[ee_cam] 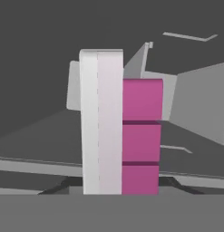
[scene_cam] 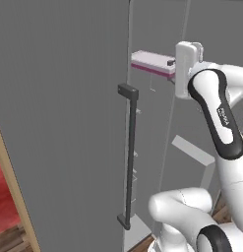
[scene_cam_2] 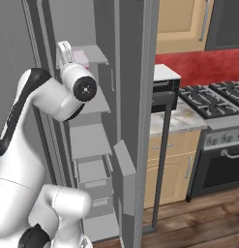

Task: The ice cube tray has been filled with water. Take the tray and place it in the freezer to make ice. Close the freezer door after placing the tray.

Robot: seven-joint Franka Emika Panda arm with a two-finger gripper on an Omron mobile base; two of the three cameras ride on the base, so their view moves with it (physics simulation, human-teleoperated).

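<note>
- Left base view: ice cube tray [scene_cam: 153, 64] is held level, up high, just right of the top of the freezer door [scene_cam: 64, 123] and above its dark bar handle [scene_cam: 130, 157]. The gripper [scene_cam: 173, 68] has the tray by its right end; fingers closed on that short end. The tray looks like a thin stiff slab, likely light, but it carries water, so I'd judge it needs to stay flat or it spills. Holding it at one end leaves the long part sticking out, so it could sag or twist in the grip.
- Left base view, writing: small dark mark on the arm's forearm link, too blurred to read.
- Right base view: the tray [scene_cam_2: 81, 58] shows as a pale sliver past the hand, at the level of the top shelf [scene_cam_2: 92, 54] inside the freezer [scene_cam_2: 94, 145]. Door stands open, edge-on beside the shelves. No labels readable.
- Hand view: the tray [ee_cam: 120, 127] runs away from the camera, pale face plus magenta edge in three blocks. Fingers [ee_cam: 56, 188] clamp it at the near end, tips barely peeking out. Smooth faces, probably slippery. No writing.
</note>
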